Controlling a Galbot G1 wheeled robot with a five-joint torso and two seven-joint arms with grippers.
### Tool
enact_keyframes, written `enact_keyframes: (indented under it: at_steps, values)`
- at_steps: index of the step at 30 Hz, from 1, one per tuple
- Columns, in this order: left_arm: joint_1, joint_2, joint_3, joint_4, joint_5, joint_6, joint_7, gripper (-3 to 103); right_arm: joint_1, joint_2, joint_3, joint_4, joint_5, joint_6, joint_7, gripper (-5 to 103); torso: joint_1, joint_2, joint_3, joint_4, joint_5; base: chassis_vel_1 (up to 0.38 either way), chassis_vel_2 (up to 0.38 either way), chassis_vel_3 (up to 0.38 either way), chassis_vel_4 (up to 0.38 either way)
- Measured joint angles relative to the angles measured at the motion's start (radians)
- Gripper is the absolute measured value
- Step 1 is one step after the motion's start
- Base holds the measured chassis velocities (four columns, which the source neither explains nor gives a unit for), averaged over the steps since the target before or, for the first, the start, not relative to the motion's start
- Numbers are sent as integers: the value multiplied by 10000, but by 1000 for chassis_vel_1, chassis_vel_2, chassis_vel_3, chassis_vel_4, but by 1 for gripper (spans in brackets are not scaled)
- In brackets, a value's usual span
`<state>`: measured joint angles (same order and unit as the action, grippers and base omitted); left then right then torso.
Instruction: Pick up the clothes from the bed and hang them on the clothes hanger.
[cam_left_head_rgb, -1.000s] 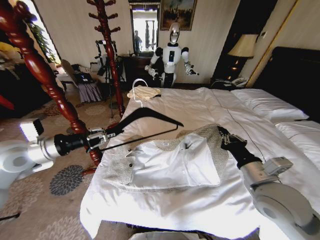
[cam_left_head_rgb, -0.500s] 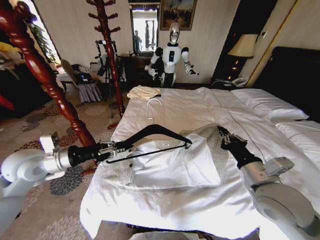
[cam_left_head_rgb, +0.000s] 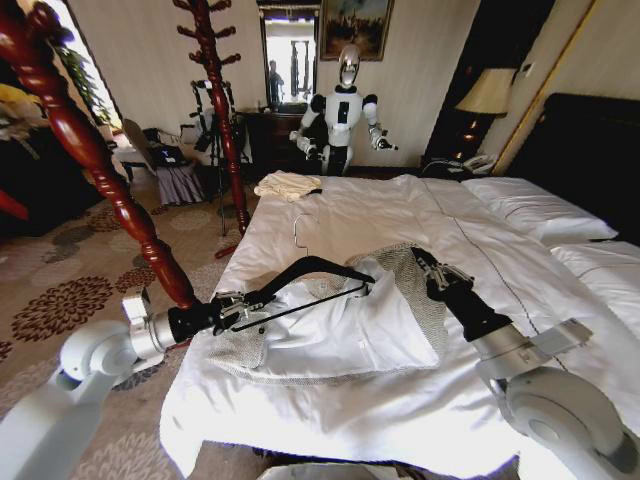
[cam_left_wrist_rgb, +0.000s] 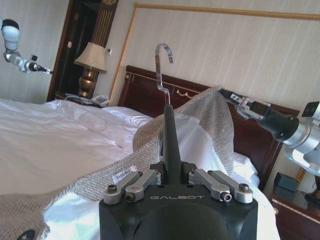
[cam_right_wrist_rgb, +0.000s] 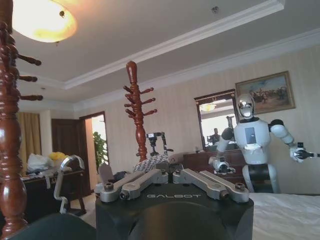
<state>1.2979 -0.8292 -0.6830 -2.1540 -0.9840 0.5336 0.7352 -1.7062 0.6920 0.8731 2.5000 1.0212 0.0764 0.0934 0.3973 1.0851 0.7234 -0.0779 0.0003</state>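
Lower now, our left gripper (cam_left_head_rgb: 232, 305) clamps the stiff hanger (cam_left_head_rgb: 305, 268); right gripper (cam_left_head_rgb: 432, 271) pinches the limp jacket's (cam_left_head_rgb: 340, 330) shoulder at two o'clock

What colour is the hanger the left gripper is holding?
Black, with a thin silver wire hook. The hanger in the left gripper shows best in the head view.

A grey-beige jacket (cam_left_head_rgb: 330, 325) lies open at centre frame, pale lining up, on the white bed (cam_left_head_rgb: 440, 225). A black hanger (cam_left_head_rgb: 305, 275) rests tilted over its collar, hook pointing upward.
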Motion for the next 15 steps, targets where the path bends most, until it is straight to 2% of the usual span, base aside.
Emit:
enact_keyframes:
  at_steps: [8,15]
  values:
    - [-328,-869,973,562,773,-142,32,18,7,-11,36,3,569,667,-972,0,0,0,0,0,-1,0,0,0,0]
    - [-657,-1607,1396,879,999,-253,-215,18,-40,-32,-18,4,687,984,-1806,0,0,0,0,0,-2,0,0,0,0]
